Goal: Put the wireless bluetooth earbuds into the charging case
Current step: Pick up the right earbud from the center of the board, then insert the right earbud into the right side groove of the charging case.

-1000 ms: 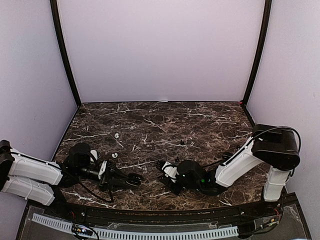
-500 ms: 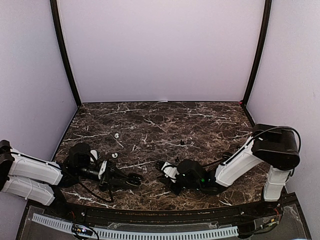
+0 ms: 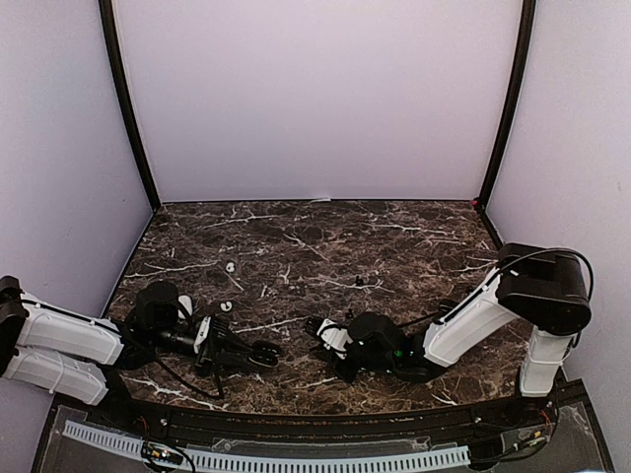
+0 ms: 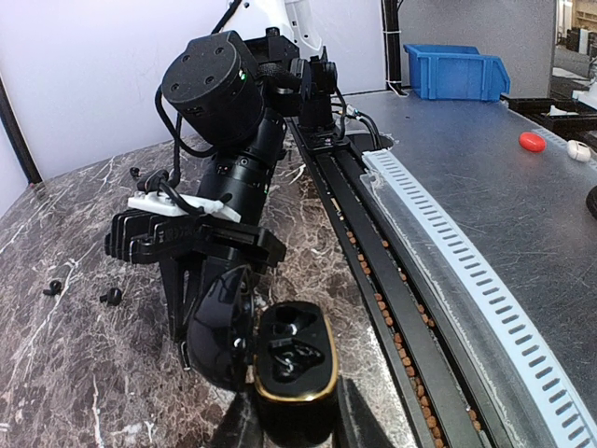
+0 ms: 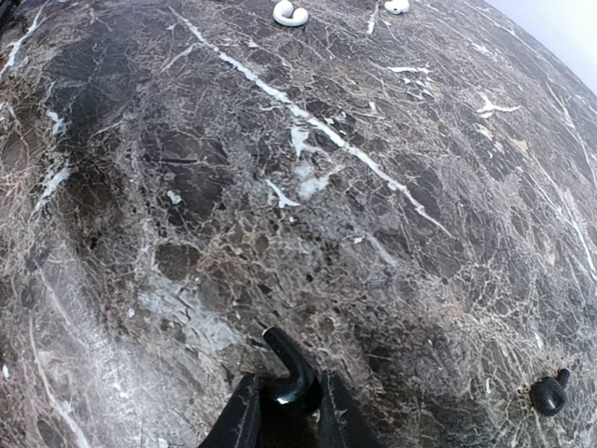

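Observation:
My left gripper is shut on a black charging case with a gold rim. Its lid stands open to the left, and the wells look dark. My right gripper is shut on a black earbud, whose stem pokes out past the fingertips just above the marble. In the left wrist view the right gripper sits just behind the open case. Two white earbuds lie far ahead of the right gripper; they also show in the top view.
Loose black earbuds lie on the marble: two mid-table, seen left of the case in the left wrist view, one of them also at the right wrist view's lower right. The table's near edge rail runs right of the case.

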